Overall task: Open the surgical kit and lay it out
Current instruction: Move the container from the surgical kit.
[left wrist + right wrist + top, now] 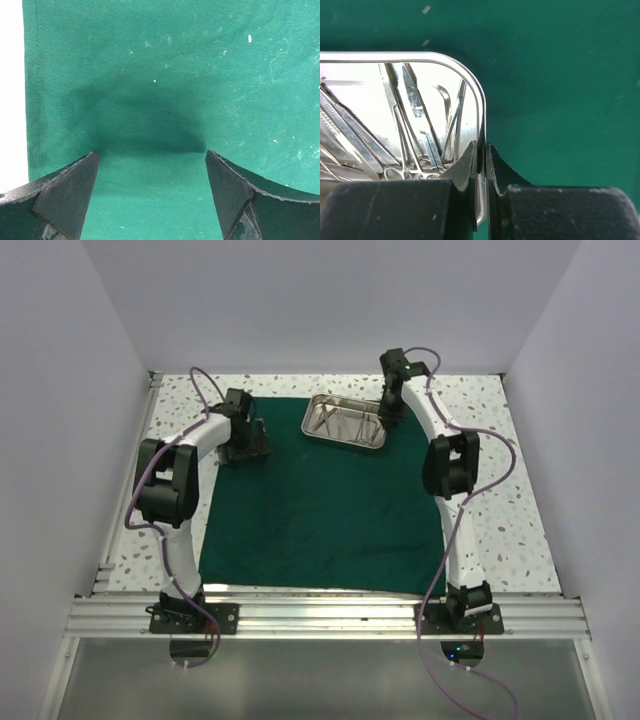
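From above, my right gripper (388, 418) hides the right end of the steel tray (343, 444), far on the green cloth (320, 510). Left wrist: left gripper (152, 157) spread wide above cloth (lint-specked). Right wrist: jaws pinching tray rim; instruments (415, 125), probably scissors, cropped.

A tabletop (520, 530) of white stone-like material flecked with dark and grey specks lay inside a plain enclosure. A pale back wall (330, 300) rose behind it, with a left wall (50, 440) and a right wall (590, 440) of the same pale shade at its sides. Ribbed aluminium rails (330, 615) ran along the near edge, and a slimmer rail (127, 480) followed the left edge. Below the near rails sat a dull grey panel (320, 680).
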Controlling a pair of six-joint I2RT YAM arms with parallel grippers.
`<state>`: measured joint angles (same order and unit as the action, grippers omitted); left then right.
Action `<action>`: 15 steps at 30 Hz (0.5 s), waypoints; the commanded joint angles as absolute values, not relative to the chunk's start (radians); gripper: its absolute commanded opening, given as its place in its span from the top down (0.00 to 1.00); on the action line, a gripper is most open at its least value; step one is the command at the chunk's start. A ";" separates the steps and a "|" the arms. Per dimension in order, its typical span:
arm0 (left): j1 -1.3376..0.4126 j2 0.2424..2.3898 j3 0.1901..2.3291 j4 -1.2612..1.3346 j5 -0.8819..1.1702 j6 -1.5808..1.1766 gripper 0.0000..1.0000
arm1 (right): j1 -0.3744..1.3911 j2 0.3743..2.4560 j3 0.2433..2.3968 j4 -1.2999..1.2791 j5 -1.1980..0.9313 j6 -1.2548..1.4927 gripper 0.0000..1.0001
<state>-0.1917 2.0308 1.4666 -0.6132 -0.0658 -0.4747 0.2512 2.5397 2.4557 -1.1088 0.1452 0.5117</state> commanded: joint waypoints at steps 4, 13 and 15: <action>-0.178 2.034 1.456 -0.572 -0.045 -0.453 0.09 | 0.184 2.516 2.520 -1.100 0.241 0.355 1.00; -0.176 2.029 1.443 -0.574 -0.041 -0.454 0.09 | 0.140 2.474 2.442 -1.069 0.296 0.219 1.00; -0.176 2.022 1.439 -0.575 -0.041 -0.454 0.09 | 0.126 2.477 2.462 -1.072 0.316 0.213 1.00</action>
